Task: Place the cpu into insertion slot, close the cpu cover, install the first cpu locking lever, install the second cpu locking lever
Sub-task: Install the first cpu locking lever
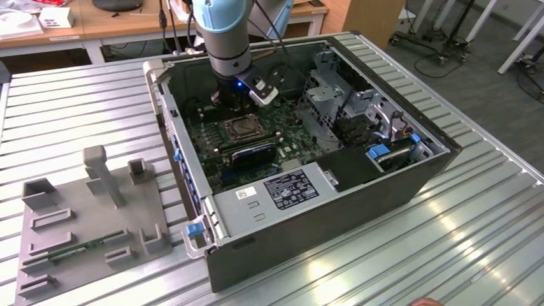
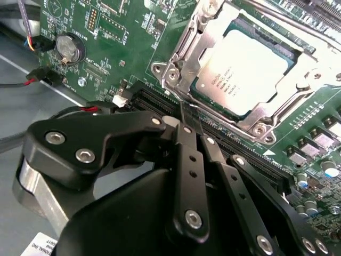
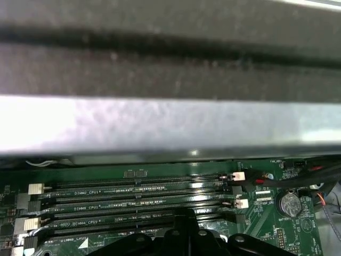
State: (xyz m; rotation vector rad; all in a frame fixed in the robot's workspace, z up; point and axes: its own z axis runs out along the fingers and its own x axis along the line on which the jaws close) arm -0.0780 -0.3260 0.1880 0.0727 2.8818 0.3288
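Ribbed metal tabletop (image 1: 476, 223) stretches under everything, and starting from the exterior view's left I see a grey fixture tray (image 1: 89, 223) with upright pegs and pockets, well apart from the work. Moving right, the open computer case (image 1: 340, 191) lies on its side with the green motherboard (image 1: 255, 137) exposed, and the arm reaches down into it from above, its gripper (image 1: 231, 95) hanging just over the board near the far edge of the socket. In the second wrist view the gripper (image 2: 191, 120) has its two black fingers pressed together, with nothing that I can make out between them, tips hovering over the long black memory slots (image 2: 224, 141) just beside the socket. Further right in that view the cpu (image 2: 246, 69) already sits flat in the insertion slot (image 2: 205, 98), its pale face showing through the square opening of the cpu cover (image 2: 184, 53), which seems to lie down around the chip rather than stand open. So I would judge the placing done and the cover closed or nearly so; whether either locking lever is latched I cannot tell, and those look like the part left to do. In the first wrist view the memory slots (image 3: 138, 194) run across the board below the case wall (image 3: 170, 122)
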